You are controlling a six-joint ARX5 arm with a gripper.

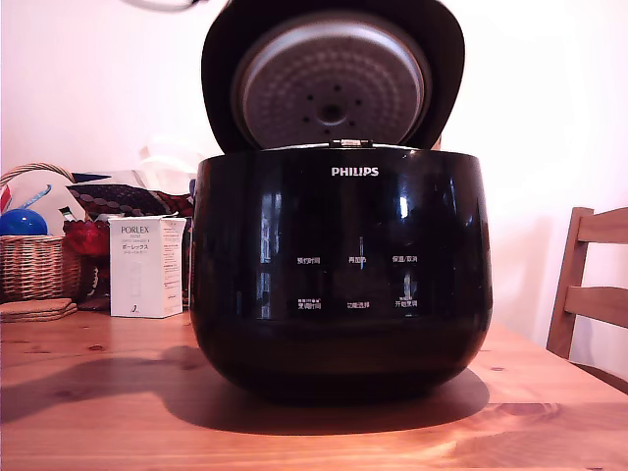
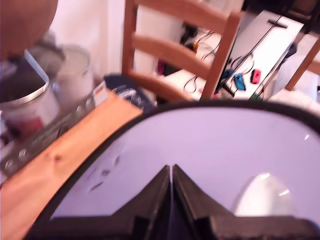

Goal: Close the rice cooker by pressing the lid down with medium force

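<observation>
The rice cooker (image 1: 340, 275) sits mid-table, its lid (image 1: 332, 74) standing upright and open. In the wrist view the gripper (image 2: 171, 172), fingers together, hovers at the lid's glossy back. Next, it likely pushes it forward and down.

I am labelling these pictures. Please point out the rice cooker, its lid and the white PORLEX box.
rice cooker (image 1: 339, 285), exterior view, front of the black body.
lid (image 1: 332, 83), exterior view, dimpled inner plate of the raised lid.
white PORLEX box (image 1: 145, 267), exterior view, its front face.
</observation>
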